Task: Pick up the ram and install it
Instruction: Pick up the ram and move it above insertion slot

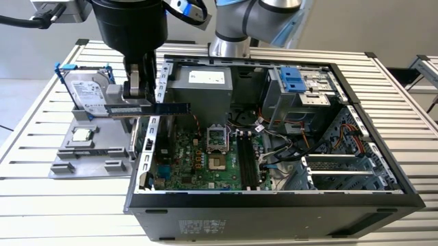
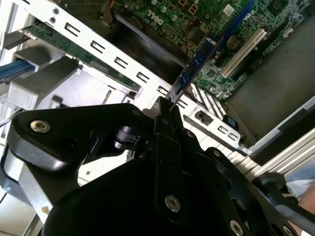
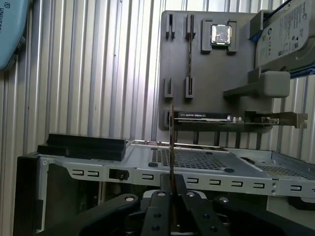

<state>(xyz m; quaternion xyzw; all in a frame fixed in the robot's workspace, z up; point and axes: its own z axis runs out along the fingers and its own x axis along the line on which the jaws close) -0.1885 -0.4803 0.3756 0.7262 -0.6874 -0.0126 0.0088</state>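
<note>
The ram (image 1: 171,108) is a long, narrow bluish stick held level above the open computer case's wall on the exterior view's left. My gripper (image 1: 141,100) hangs straight down over it, shut on its middle. In the second wrist view the ram (image 2: 199,61) juts out from between my fingertips (image 2: 165,105) over the motherboard. The first wrist view catches the ram (image 3: 171,142) edge-on as a thin vertical line rising from my gripper (image 3: 172,184). The motherboard's long dark memory slots (image 1: 246,159) lie down inside the case, to the exterior view's right of the ram.
A grey parts holder (image 1: 89,156) beside the case carries a processor (image 1: 83,135), a silver hard drive (image 1: 92,92) with blue clips and an expansion card (image 3: 206,116). The open case (image 1: 274,197) holds the motherboard (image 1: 198,161), cables and a drive cage (image 1: 301,84). All stand on a slatted metal table (image 1: 41,195).
</note>
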